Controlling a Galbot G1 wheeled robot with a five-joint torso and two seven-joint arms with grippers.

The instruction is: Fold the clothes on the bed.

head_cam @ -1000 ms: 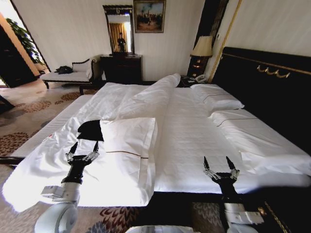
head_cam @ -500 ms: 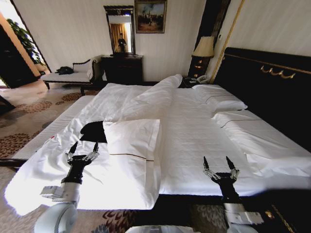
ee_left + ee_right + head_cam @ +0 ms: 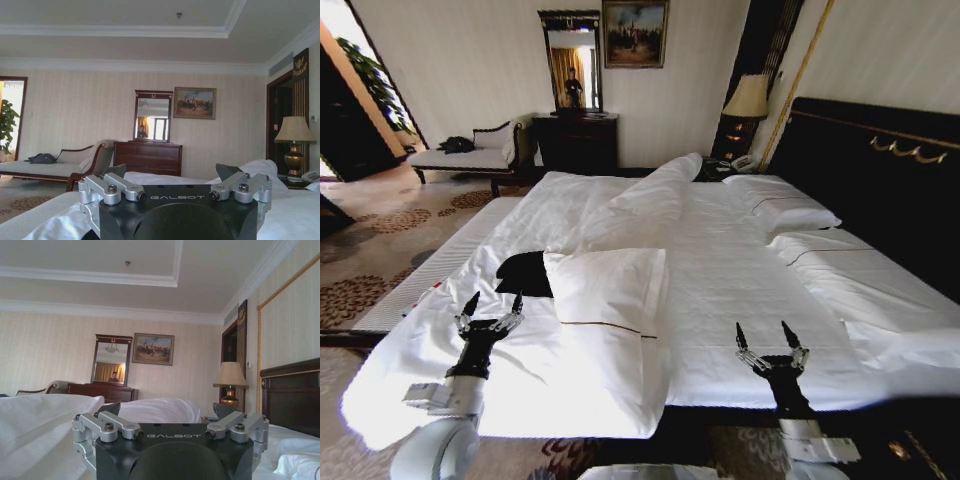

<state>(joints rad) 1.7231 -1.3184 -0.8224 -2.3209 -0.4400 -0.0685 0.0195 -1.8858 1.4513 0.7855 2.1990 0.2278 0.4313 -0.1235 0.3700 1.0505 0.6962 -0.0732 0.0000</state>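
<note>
Hotel-style bedroom: large bed (image 3: 740, 270) with white sheets and dark wooden headboard fills the floor space, dark dresser (image 3: 578, 142) with mirror at the far wall. Left gripper (image 3: 490, 309) hovers over the rumpled white duvet (image 3: 440, 340) near the bed's left edge, fingers spread, holding nothing. Black soft T-shirt (image 3: 525, 272) lies just beyond it, partly tucked under a white pillow (image 3: 605, 290). Right gripper (image 3: 767, 342) sits at the near edge, fingers apart, empty.
</note>
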